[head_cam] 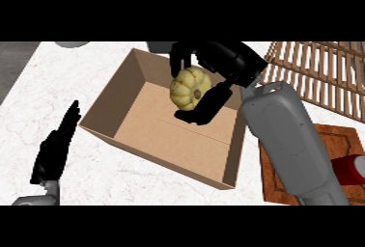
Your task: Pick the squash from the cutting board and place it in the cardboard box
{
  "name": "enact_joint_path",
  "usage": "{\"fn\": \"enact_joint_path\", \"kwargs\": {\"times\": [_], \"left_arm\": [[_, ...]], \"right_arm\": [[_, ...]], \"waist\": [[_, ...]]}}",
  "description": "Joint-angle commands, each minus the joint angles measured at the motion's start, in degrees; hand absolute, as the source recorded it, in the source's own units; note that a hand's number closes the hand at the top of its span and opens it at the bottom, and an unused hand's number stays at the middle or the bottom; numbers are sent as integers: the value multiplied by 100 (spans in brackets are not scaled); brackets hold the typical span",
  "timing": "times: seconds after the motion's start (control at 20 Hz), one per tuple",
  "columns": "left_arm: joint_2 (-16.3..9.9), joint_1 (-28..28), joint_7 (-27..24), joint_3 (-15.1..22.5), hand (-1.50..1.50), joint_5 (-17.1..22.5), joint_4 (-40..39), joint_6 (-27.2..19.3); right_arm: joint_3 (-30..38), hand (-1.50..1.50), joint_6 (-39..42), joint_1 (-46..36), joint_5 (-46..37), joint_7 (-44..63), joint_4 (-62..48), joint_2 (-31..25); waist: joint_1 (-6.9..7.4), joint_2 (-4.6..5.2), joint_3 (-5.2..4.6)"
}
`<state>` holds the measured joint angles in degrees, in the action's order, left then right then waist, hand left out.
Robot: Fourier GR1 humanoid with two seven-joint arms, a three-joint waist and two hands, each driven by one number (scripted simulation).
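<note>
Holding the pale yellow squash in my right hand, fingers curled over its top and thumb under it, I have it above the far end of the open cardboard box, whose brown floor shows bare beneath. My left hand is at the box's left, fingers straight and together, holding nothing. Around the box lies white marbled counter, with a wooden cutting board at right carrying a red object, and a slatted wooden rack beyond.
</note>
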<state>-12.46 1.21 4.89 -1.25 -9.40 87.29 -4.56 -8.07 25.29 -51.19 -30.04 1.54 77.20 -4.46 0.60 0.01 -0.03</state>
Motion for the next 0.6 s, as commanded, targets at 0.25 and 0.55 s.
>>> {"fn": "enact_joint_path", "kwargs": {"times": [0.25, 0.55], "left_arm": [[135, -88, -194, 36, 0, -126, -118, -19], [-28, 86, 205, -16, 0, -10, 152, 269]], "right_arm": [[-1053, 150, -1060, -300, -425, -18, -1656, 439], [-1679, -150, -1854, -831, 623, 435, -2765, 444]], "waist": [[60, 17, 0], [153, 26, 1]]}}
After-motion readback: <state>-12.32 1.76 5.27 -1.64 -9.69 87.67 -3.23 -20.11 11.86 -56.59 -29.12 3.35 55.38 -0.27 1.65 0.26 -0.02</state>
